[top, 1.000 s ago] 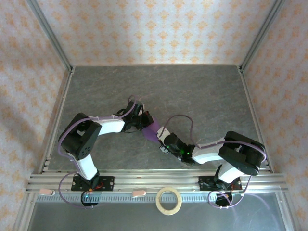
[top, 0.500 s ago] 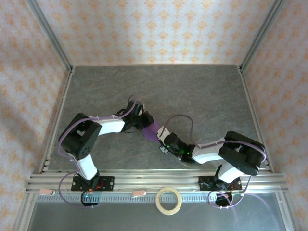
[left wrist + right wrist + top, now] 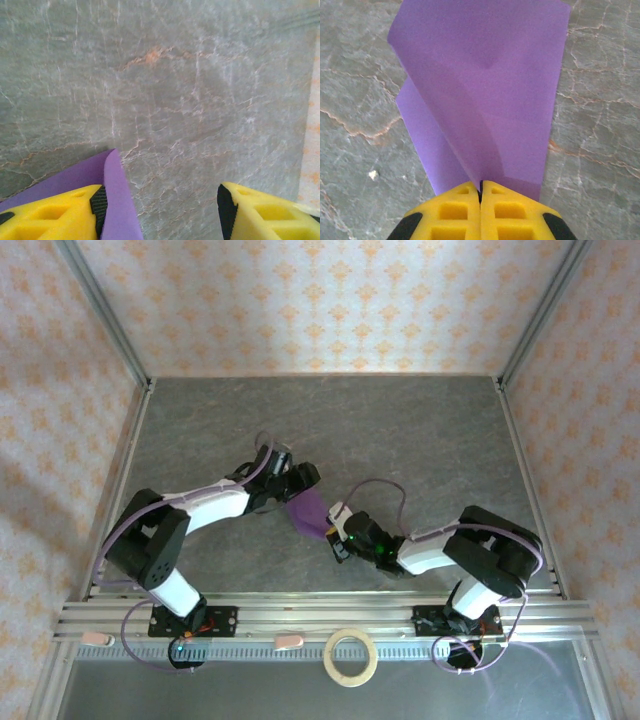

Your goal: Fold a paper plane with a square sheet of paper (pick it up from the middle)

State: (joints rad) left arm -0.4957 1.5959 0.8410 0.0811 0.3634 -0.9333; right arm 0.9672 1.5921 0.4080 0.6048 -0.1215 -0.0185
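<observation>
Purple paper point(image 3: 485, 100) stands curled and half folded near the middle of the table point(image 3: 400, 430), toward its near edge. The right gripper point(image 3: 480, 187) pinches it with closed jaws. The left gripper point(image 3: 162, 207) gapes wide, one finger just beside it.

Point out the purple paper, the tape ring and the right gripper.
purple paper point(image 3: 490, 100), right wrist view, its broad face.
tape ring point(image 3: 330, 657), top view, band's left side.
right gripper point(image 3: 480, 189), right wrist view, where jaws meet.
</observation>
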